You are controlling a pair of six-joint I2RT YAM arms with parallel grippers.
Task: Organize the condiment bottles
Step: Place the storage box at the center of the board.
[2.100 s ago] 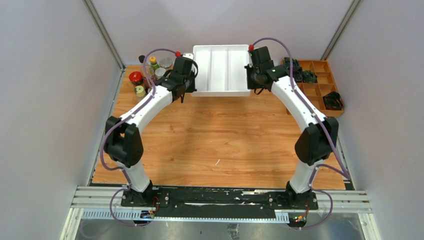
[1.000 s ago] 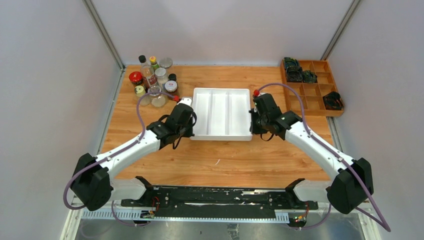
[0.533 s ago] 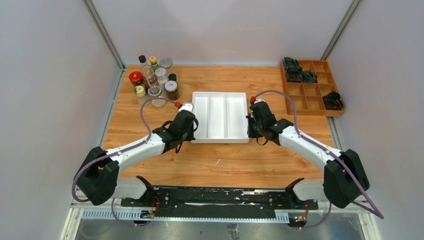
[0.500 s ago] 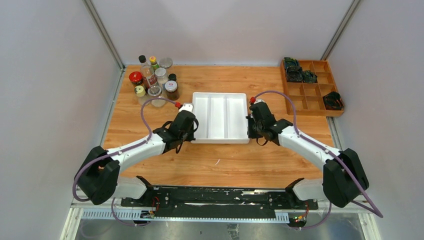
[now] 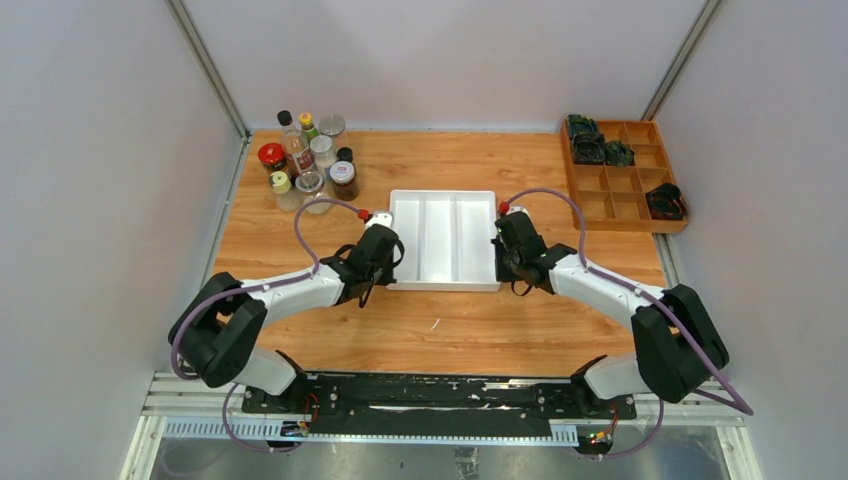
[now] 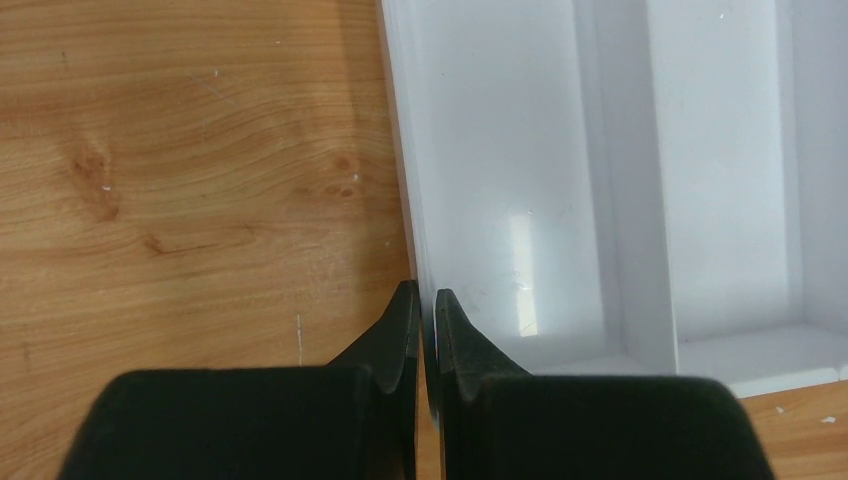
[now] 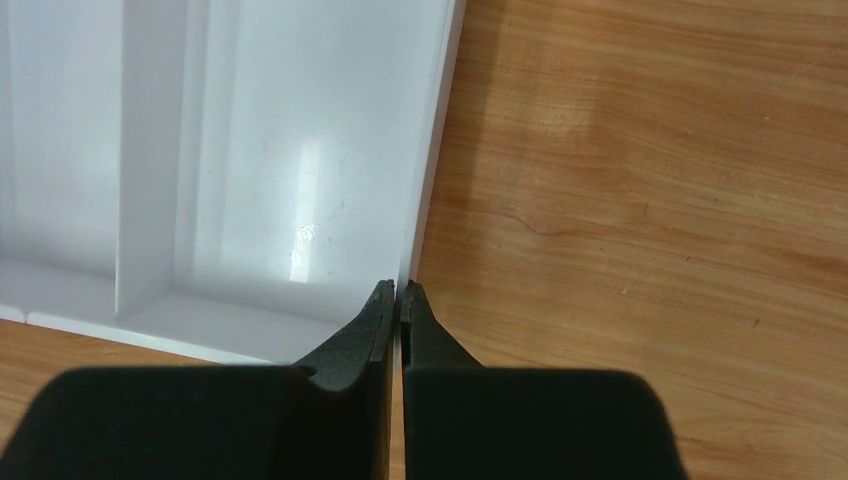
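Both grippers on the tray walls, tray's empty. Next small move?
Probably open both and lift clear: the left gripper and right gripper each pinch a side wall of the white tray, which sits mid-table, while the condiment bottles stand grouped at the far left.

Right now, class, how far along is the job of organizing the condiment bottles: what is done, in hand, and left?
Done: nothing is sorted; the white tray lies empty in the middle of the table. In hand: the left claw and right claw pinch the tray's opposite side walls. Left: all the condiment bottles stand clustered at the far left corner, none yet placed.
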